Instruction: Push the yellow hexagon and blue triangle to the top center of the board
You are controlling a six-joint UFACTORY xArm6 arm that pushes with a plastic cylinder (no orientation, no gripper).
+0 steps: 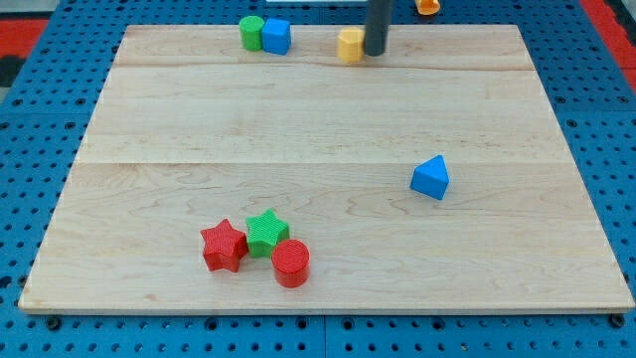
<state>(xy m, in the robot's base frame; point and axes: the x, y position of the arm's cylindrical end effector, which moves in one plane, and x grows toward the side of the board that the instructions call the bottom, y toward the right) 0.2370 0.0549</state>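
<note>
The yellow hexagon (pixel 350 45) sits at the board's top edge, near the centre. My tip (pixel 376 52) stands right beside it, touching or almost touching its right side. The blue triangle (pixel 430 178) lies alone at the view's right of the board's middle, well below the tip.
A green cylinder (pixel 251 33) and a blue cube (pixel 276 36) touch each other at the top left of centre. A red star (pixel 224 246), a green star (pixel 266 233) and a red cylinder (pixel 291 263) cluster at the bottom left. An orange object (pixel 427 6) lies beyond the wooden board's (pixel 328 109) top edge.
</note>
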